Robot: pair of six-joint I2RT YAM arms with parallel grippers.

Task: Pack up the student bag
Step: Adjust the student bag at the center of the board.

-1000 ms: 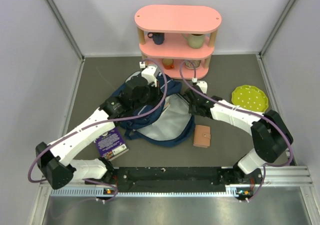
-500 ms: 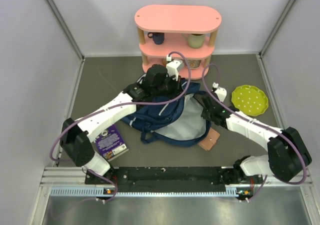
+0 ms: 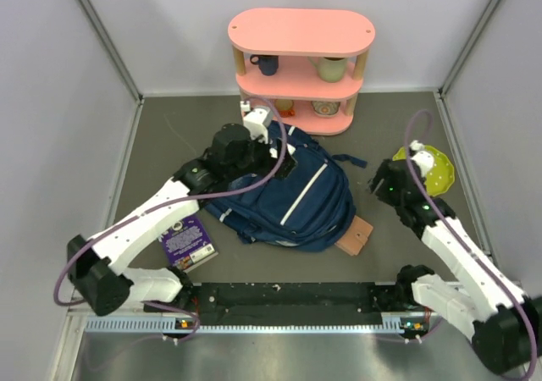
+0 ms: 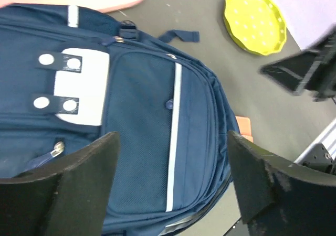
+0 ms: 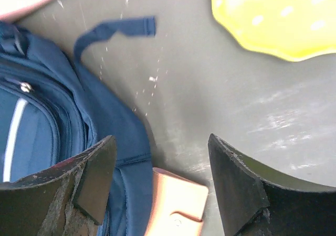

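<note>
Navy-blue white-striped fabric backpack (image 3: 292,199) lies central on the grey table (image 3: 169,144); left gripper (image 4: 171,141) hangs above it, jaws apart, empty; right gripper (image 5: 161,141), likewise apart, nearer the right edge

Navy, white-striped student bag (image 3: 292,196) lies flat mid-scene, front pockets facing up.

The student bag (image 3: 296,199) fills the table's middle, its top close under the pink shelf (image 3: 301,68). Bare tabletop (image 3: 169,135) lies open at far left. On the right, a narrow lane runs between bag and yellow plate (image 3: 440,171) (a loose strap (image 3: 349,159) and tan wallet (image 3: 357,234) intrude). A purple book (image 3: 188,239) occupies the near left.
</note>
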